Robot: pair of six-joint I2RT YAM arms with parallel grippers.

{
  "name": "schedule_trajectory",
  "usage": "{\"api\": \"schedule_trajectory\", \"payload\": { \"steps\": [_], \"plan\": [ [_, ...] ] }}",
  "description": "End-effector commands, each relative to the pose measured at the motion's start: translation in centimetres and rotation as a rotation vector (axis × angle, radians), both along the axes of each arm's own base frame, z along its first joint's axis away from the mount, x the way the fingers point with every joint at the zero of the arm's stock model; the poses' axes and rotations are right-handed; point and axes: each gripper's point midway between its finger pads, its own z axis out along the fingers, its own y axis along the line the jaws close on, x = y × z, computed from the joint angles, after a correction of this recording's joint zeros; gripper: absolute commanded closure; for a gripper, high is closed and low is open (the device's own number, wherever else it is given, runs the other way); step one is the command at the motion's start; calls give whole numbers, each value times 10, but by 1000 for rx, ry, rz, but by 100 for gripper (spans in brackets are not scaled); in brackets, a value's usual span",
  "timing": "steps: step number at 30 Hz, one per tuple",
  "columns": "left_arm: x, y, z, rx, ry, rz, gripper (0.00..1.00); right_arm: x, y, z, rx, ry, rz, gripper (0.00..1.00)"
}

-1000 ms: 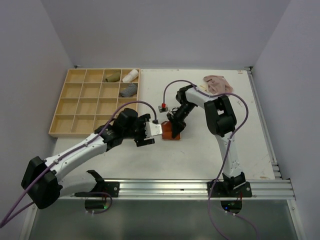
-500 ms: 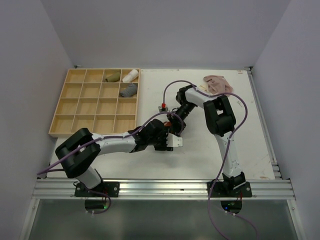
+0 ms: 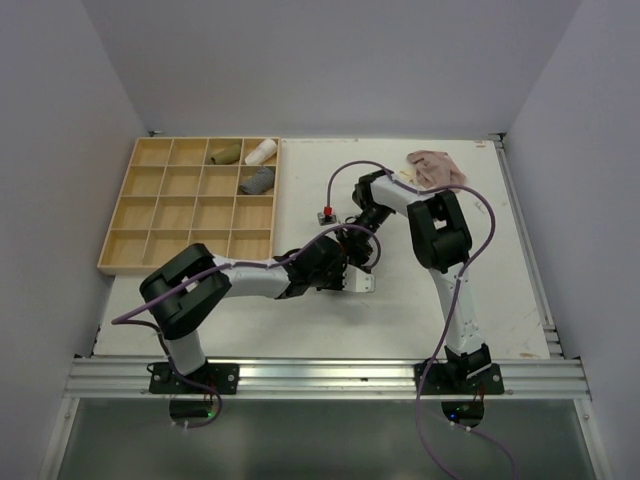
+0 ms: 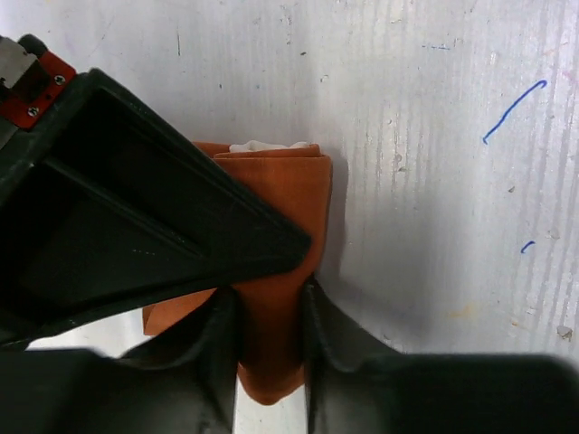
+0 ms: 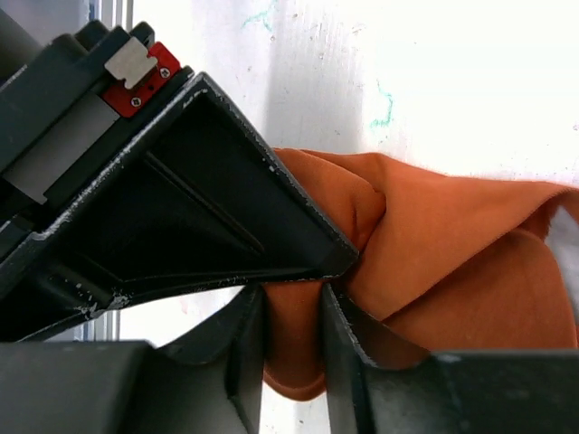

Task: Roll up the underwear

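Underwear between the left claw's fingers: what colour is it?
Plain rust-orange, no pattern. The underwear shows best in the left wrist view.

Rust-orange underwear (image 4: 289,199), plain. Pale pink underwear (image 3: 432,166), 1 o'clock. Tan wooden tray (image 3: 150,245), 10 o'clock: olive roll (image 3: 225,153), white roll (image 3: 261,151), grey roll (image 3: 257,180). White table (image 3: 500,280), blue pen marks (image 4: 513,110).

A wooden divider tray (image 3: 150,225) sits far left on the white table (image 3: 500,290), holding an olive roll (image 3: 225,153), a white roll (image 3: 261,151) and a grey roll (image 3: 257,180)
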Motion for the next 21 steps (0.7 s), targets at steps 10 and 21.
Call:
{"api": "schedule_trajectory", "payload": {
  "steps": [10, 21],
  "plan": [
    [-68, 28, -32, 182, 360, -118, 100, 98, -22, 79, 57, -200, -261, 31],
    [-53, 37, -40, 241, 818, 26, 94, 101, -113, 157, -6, -441, -463, 19]
  ]
}}
